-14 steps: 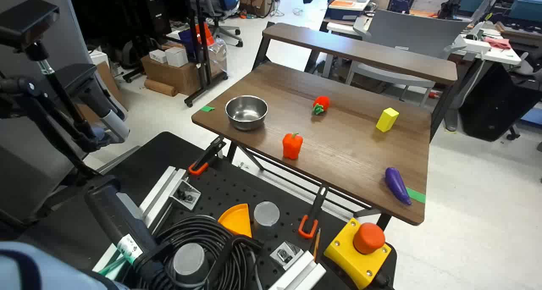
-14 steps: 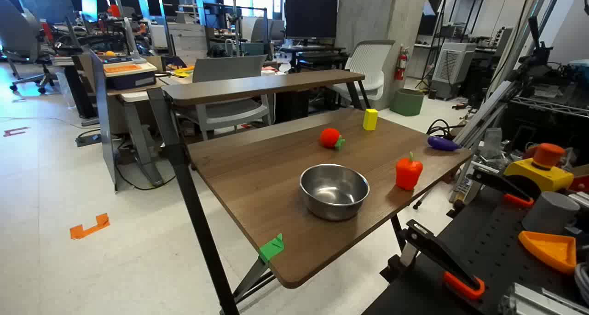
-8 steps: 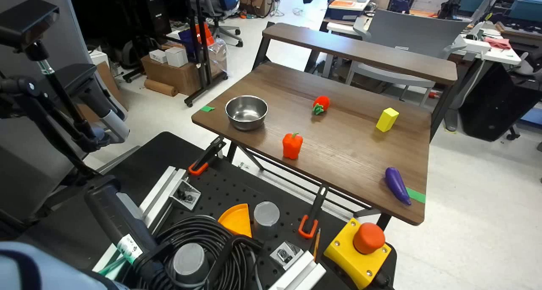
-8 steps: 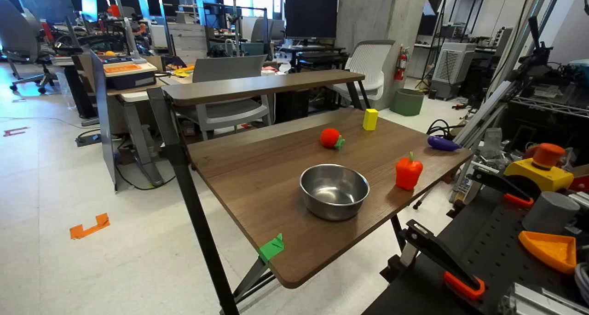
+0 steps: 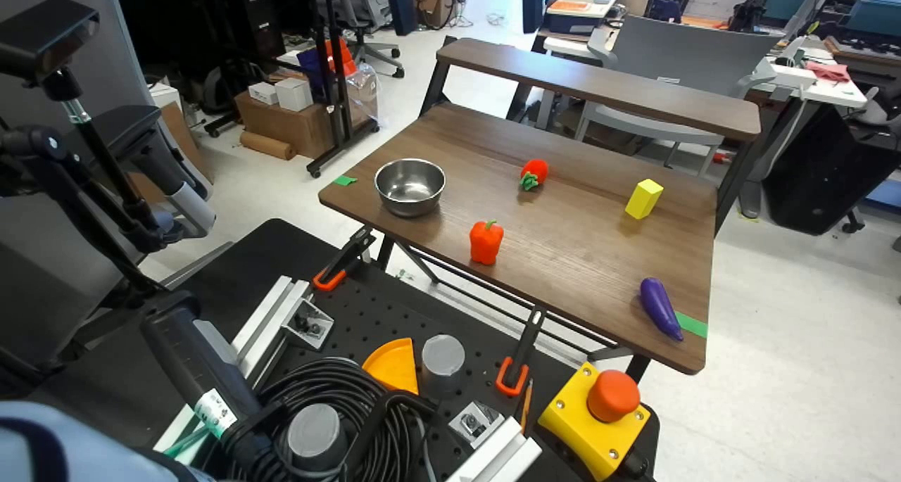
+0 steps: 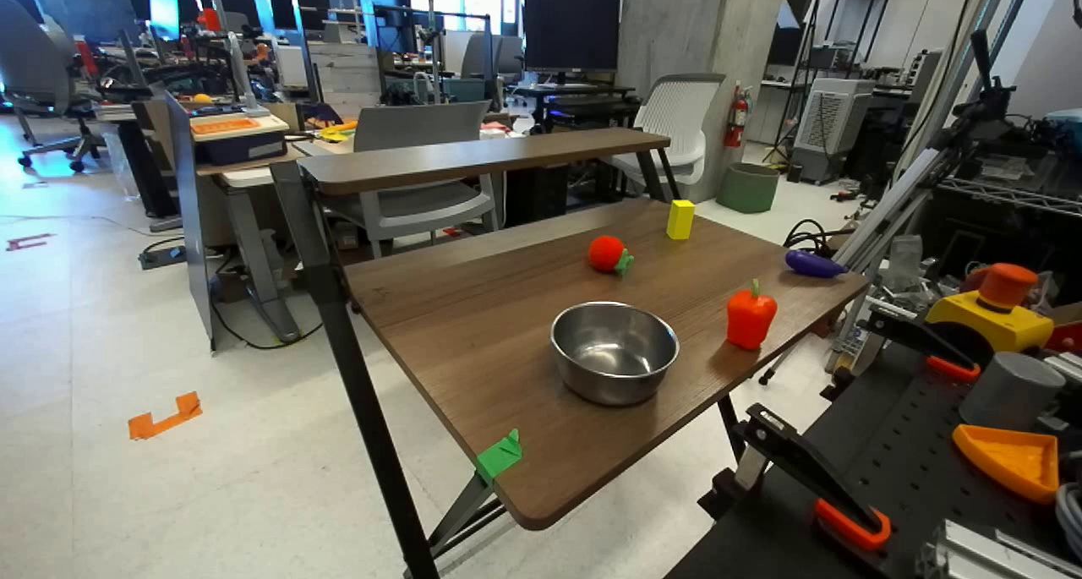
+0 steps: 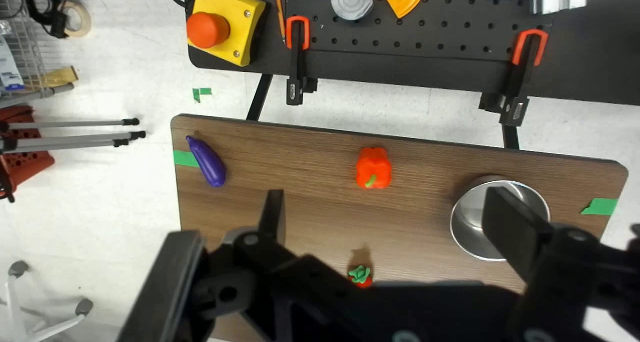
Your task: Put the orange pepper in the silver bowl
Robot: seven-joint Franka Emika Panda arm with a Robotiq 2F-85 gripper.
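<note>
The orange pepper [image 5: 486, 243] stands upright, green stem up, near the table's edge by the black bench. It also shows in an exterior view [image 6: 751, 319] and in the wrist view [image 7: 374, 168]. The silver bowl [image 5: 410, 188] stands near a table corner and looks empty; it also shows in an exterior view [image 6: 614, 355]. In the wrist view the right finger covers part of the bowl [image 7: 467, 222]. My gripper [image 7: 385, 199] is wide open and empty, high above the table. Its two fingertips [image 5: 469, 28] hang at the top edge of an exterior view.
A red item with green leaves [image 5: 535, 173], a yellow block [image 5: 643, 199] and a purple eggplant [image 5: 660, 309] lie on the brown table [image 5: 577, 257]. A raised shelf [image 5: 598, 88] runs along the table's far side. Clamps and a yellow stop-button box [image 5: 595, 419] are on the black bench.
In an exterior view both gripper fingers now hang lower at the top edge, where one dark tip showed before. The pepper, bowl and other objects have not moved.
</note>
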